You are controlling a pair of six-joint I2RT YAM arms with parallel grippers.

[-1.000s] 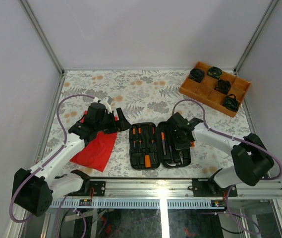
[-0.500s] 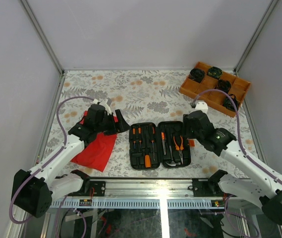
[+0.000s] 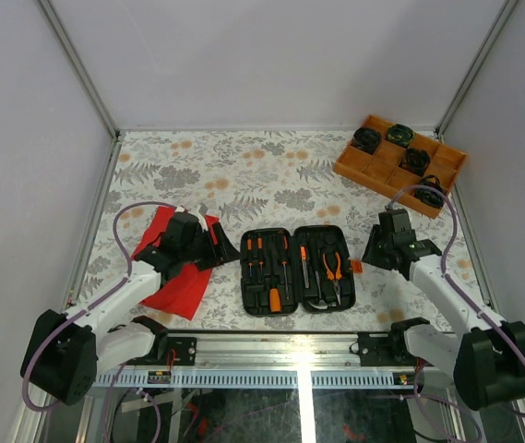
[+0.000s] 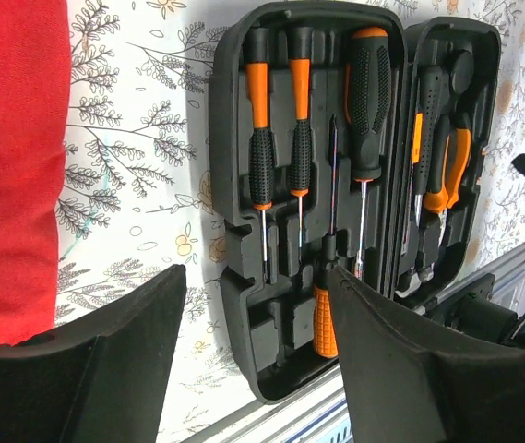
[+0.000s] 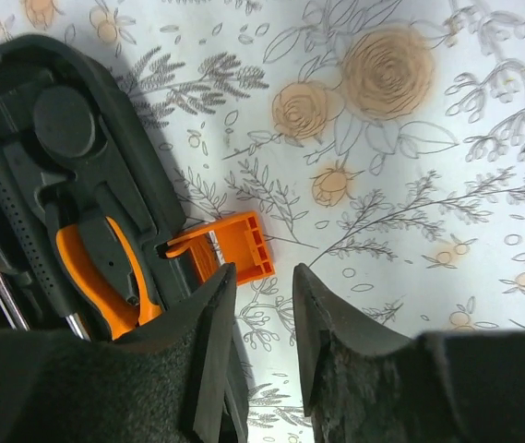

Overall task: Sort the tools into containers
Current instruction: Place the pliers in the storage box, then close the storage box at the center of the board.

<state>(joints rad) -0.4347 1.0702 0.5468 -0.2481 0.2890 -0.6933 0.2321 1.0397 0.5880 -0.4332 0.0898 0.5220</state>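
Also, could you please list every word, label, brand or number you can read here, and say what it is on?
None: no legible text in any view.
The black ribbed plastic tool case, the orange-and-black screwdrivers, the orange-handled pliers, the orange compartment tray and the red cloth show no lettering.
The small coloured marking on the metal rail at the near edge: too small to read.

The ribbed plastic tool case (image 3: 296, 242) is black with an orange latch (image 5: 234, 247). The screwdrivers (image 4: 260, 129) have orange-and-black handles. The pliers (image 3: 333, 264) have orange handles. The soft cloth (image 3: 174, 281) is red. The counter (image 3: 244, 166) is white with grey leaves and orange flowers. The plastic tray (image 3: 384, 185) is orange.
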